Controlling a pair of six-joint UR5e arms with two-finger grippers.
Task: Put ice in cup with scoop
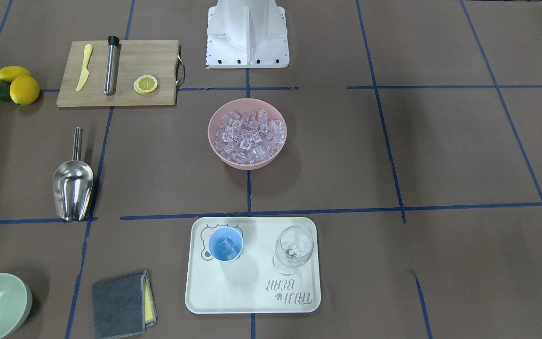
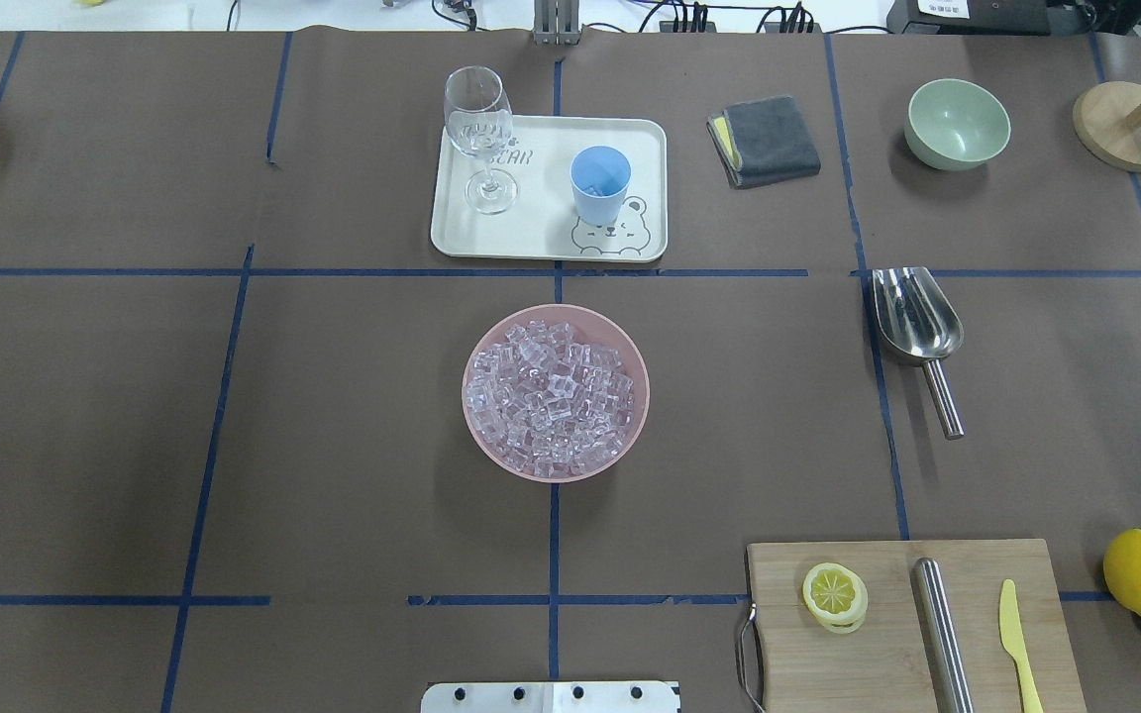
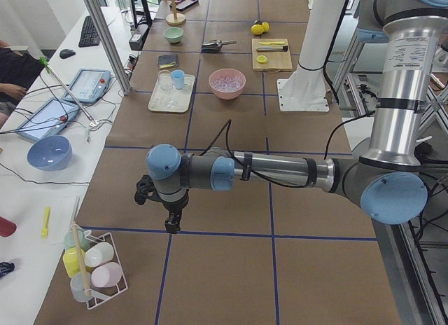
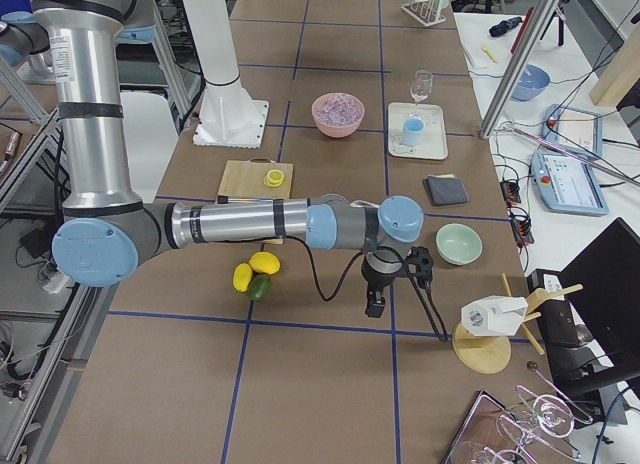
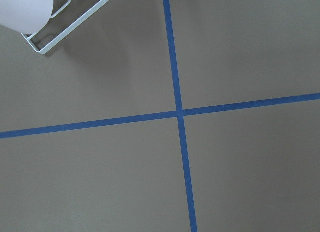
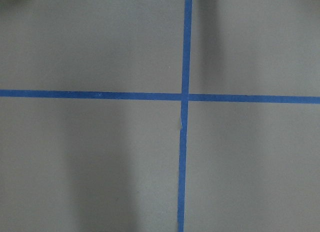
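Brown-papered table point(image 2: 333, 446): right of the pink plastic bowl point(image 2: 620, 458), the shiny, stiff, slippery stainless-steel scoop point(image 2: 912, 312) is best gripped by its thin rod handle point(image 2: 944, 401). Whether the left gripper point(image 3: 171, 225) and the right gripper point(image 4: 375, 305) are open cannot be told.

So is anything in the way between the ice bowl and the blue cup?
Nothing visible is. Only bare table lies between the pink bowl of ice and the cup. The cup stands on the tray, with the wine glass off to one side.
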